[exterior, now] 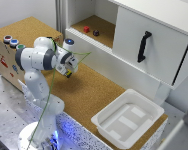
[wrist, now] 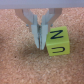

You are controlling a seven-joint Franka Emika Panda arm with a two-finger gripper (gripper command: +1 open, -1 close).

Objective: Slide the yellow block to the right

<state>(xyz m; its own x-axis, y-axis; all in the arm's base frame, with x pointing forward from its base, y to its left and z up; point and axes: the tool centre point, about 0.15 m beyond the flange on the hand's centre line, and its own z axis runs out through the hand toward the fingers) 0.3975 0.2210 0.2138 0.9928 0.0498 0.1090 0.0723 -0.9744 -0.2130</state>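
Showing dark letters, the yellow block (wrist: 57,41) — cube-shaped, bright.

A cork-topped bench (exterior: 89,90) carries 1 yellow block (wrist: 57,41) marked with dark letters and 1 white plastic tray (exterior: 128,119) at the exterior view's right end.

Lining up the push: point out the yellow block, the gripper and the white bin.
yellow block (wrist: 56,41), wrist view, on its lettered face.
gripper (wrist: 40,44), wrist view, between fingertips.
white bin (exterior: 150,102), exterior view, on its rim.
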